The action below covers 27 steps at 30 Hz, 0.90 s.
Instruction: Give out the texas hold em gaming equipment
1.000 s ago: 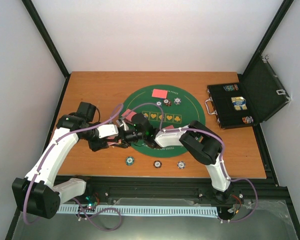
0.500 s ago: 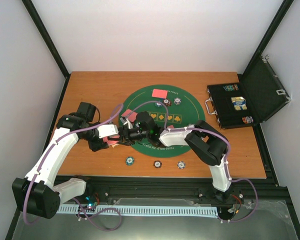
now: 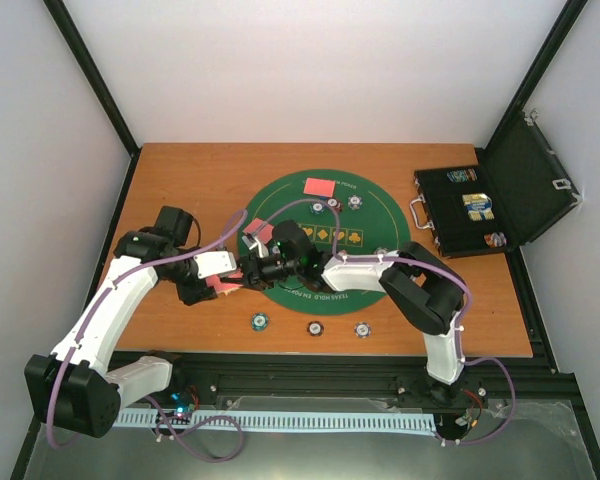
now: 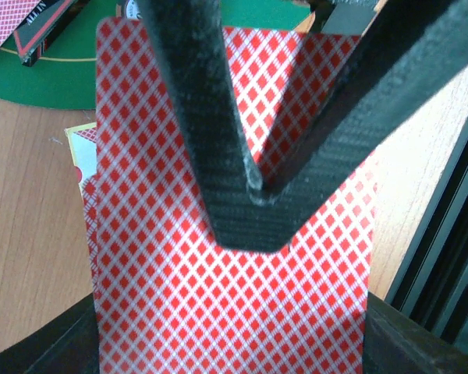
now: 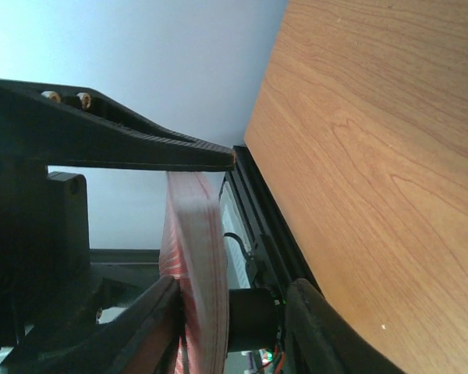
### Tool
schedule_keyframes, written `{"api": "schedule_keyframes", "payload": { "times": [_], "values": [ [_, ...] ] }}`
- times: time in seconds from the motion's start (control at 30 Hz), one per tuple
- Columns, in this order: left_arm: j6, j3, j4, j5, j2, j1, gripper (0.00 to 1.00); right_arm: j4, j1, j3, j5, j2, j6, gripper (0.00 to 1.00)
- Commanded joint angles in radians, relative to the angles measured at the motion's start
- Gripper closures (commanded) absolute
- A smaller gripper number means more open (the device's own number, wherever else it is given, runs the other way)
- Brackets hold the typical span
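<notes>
Right of the green felt mat [image 3: 280, 200]: black hinged case [image 3: 525, 185], lid swung up, tray flat on the wooden table [image 3: 190, 180]. In the tray: striped chip row [image 3: 462, 176] at the far end, boxed deck [image 3: 478, 205] in the middle, loose chips [image 3: 496, 239] at the near end. Counts too small to tell.

Just off the mat's left edge, above the wood: stack of pink-red-backed cards [image 4: 179, 312]. Red-and-white diamond lattice on the back, pale border, rounded corners, lower cards slightly fanned out at one side. Clamped by the left gripper [image 4: 253, 191], tips held apart by the stack. Right gripper [image 5: 203, 222] reaching across from over the mat, jaws apart, one on each side of the stack seen edge-on. Only near, not yet gripping.

On the mat's far part: flat pink card pile [image 3: 321, 186], with three chips [image 3: 333, 206] just nearer than it. At the mat's left rim: single pink card [image 3: 257, 231]. On bare wood just off the mat's near edge: row of round striped chips [image 3: 313, 327], three of them, spaced apart.
</notes>
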Motion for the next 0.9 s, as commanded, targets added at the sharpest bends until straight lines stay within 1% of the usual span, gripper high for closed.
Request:
{"api": "schedule_keyframes", "payload": {
  "times": [0.0, 0.13, 0.23, 0.33, 0.37, 0.53, 0.67, 0.77, 0.87],
  "values": [
    [0.016, 0.017, 0.040, 0.011, -0.027, 0.003, 0.99, -0.155, -0.018, -0.019, 0.035, -0.023, -0.052, 0.65],
    [0.013, 0.012, 0.043, 0.014, -0.025, 0.003, 0.99, -0.218, -0.020, -0.005, 0.042, -0.054, -0.088, 0.78],
    [0.011, 0.011, 0.042, 0.017, -0.025, 0.003, 0.99, -0.263, -0.020, 0.008, 0.045, -0.068, -0.110, 0.85],
    [0.013, 0.012, 0.039, 0.009, -0.025, 0.003, 0.99, -0.363, -0.033, 0.038, 0.053, -0.084, -0.180, 0.94],
    [0.015, 0.012, 0.038, 0.005, -0.026, 0.003, 0.99, -0.403, -0.045, 0.047, 0.056, -0.091, -0.201, 0.95],
    [0.019, 0.017, 0.037, -0.013, -0.025, 0.003, 0.99, -0.552, -0.138, 0.103, 0.039, -0.116, -0.305, 0.97],
    [0.018, 0.018, 0.038, -0.020, -0.021, 0.003, 0.99, -0.628, -0.220, 0.159, -0.002, -0.100, -0.363, 0.97],
    [0.017, 0.017, 0.038, -0.022, -0.018, 0.003, 0.99, -0.669, -0.273, 0.213, -0.030, -0.060, -0.395, 0.97],
    [0.015, 0.019, 0.036, -0.020, -0.016, 0.003, 0.99, -0.689, -0.315, 0.303, -0.053, 0.024, -0.406, 0.97]
  ]
}}
